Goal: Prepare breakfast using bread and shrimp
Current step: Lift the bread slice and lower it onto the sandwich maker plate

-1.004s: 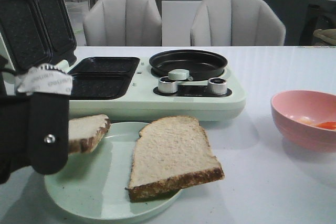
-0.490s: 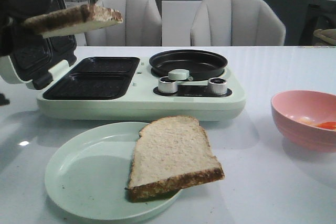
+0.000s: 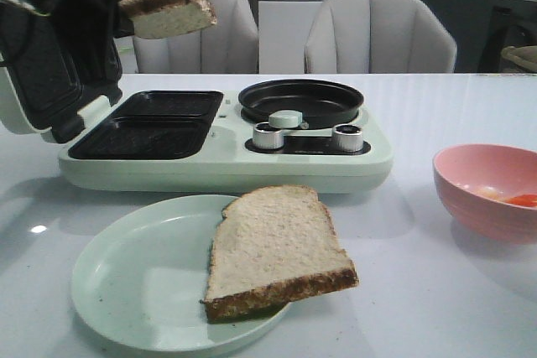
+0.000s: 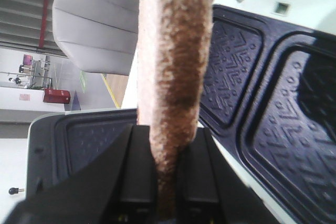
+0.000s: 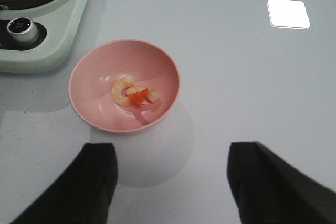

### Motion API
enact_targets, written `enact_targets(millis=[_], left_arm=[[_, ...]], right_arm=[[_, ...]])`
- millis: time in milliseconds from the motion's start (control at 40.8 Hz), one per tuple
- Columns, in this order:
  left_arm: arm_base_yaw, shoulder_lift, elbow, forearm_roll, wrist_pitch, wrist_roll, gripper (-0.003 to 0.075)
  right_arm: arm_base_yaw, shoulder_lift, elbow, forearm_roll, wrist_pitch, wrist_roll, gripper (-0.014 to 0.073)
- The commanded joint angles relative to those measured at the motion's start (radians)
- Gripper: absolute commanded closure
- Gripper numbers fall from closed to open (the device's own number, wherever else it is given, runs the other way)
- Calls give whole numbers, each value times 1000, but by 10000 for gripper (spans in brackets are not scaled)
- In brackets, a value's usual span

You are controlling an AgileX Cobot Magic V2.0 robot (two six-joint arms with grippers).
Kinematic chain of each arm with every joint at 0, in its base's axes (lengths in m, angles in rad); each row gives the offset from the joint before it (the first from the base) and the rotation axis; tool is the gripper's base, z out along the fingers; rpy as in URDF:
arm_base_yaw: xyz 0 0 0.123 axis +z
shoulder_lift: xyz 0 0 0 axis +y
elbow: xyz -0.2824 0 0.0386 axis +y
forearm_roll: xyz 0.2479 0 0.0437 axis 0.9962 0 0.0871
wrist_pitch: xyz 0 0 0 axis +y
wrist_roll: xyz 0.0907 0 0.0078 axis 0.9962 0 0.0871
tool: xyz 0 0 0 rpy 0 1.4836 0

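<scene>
Brown-crusted bread slice [image 4: 176,61] is sitting clamped in our left gripper [image 4: 167,184], above the sandwich maker [image 3: 218,144]. Our right gripper [image 5: 170,182] is hanging wide open and empty, the pink bowl [image 5: 94,80] holding the shrimp [image 5: 135,93] just ahead of it.

I see even, soft indoor light from overhead — a square glare patch on the glossy table [image 5: 288,13], a small glint in front. Faint shadows sit under the pink bowl [image 5: 125,86]. The held bread [image 4: 176,66] is blurred — too close to the left wrist camera.
</scene>
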Motion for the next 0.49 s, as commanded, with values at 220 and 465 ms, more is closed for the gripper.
enact_targets(millis=[220, 465], left_arm=[[86, 205, -284, 62, -20, 88, 620], [135, 344, -416, 62, -37, 112, 620]], right_arm=[[-3, 10, -35, -10, -68, -3, 37], [-3, 10, -35, -10, -68, -3, 37]])
